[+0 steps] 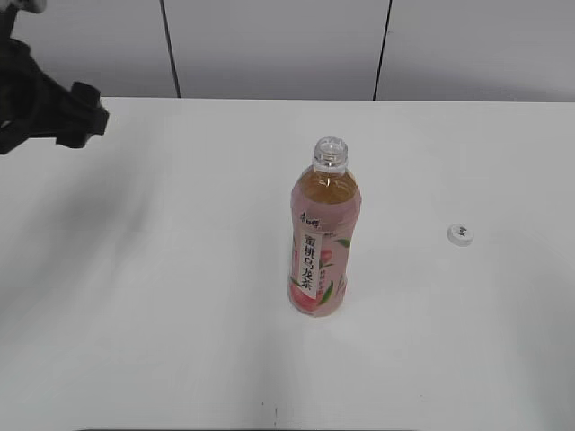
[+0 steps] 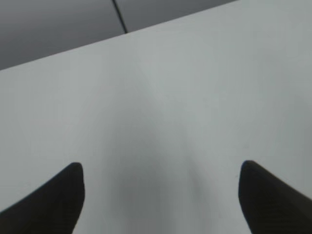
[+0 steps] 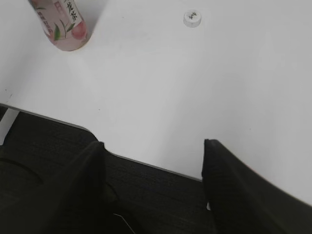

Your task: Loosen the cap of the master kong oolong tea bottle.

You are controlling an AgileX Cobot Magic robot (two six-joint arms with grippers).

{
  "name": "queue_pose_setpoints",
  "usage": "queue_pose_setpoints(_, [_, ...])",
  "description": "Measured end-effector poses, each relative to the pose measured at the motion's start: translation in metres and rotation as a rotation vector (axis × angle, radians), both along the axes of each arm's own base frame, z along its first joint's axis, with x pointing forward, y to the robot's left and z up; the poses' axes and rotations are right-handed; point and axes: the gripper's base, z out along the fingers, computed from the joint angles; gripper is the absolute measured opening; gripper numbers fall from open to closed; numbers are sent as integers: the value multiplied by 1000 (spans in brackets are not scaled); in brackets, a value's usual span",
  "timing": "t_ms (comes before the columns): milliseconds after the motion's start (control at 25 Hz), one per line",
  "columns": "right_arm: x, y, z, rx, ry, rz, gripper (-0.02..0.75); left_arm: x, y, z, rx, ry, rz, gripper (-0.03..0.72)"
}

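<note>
I find the bottle (image 1: 324, 235) standing upright near the middle of the bench (image 1: 162, 314), its threaded neck bare and open. The cap (image 1: 460, 234) lies flat on the bench well to the right of the bottle, apart from it (the right wrist view shows the same: cap (image 3: 192, 18) alone, bottle base (image 3: 61, 24) at the upper left). My judgement: the loosening is done, indeed the cap is fully off, and the step in hand is withdrawal. Nothing further seems called for beyond keeping both arms clear of the open bottle, which could spill if knocked. The left claw (image 2: 161, 187) hangs open over bare bench, holding nothing. The right claw (image 3: 153, 161) stands open and empty at the bench's near edge. Count: one bottle, one cap, two claws.
</note>
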Motion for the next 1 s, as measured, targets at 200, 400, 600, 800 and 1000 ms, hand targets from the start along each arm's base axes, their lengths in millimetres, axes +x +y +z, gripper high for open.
queue_pose_setpoints(200, [0,0,0,0,0,0,472,-14,11,10,53,56,63,583])
queue_pose_setpoints(400, [0,0,0,0,0,0,472,-30,11,21,22,98,24,573])
queue_pose_setpoints(600, [0,0,0,0,0,0,472,-53,12,34,7,164,-32,568])
queue_pose_setpoints(800, [0,0,0,0,0,0,472,-81,19,47,-14,246,-27,562])
queue_pose_setpoints(1000, [0,0,0,0,0,0,472,-119,31,67,-39,269,-7,547])
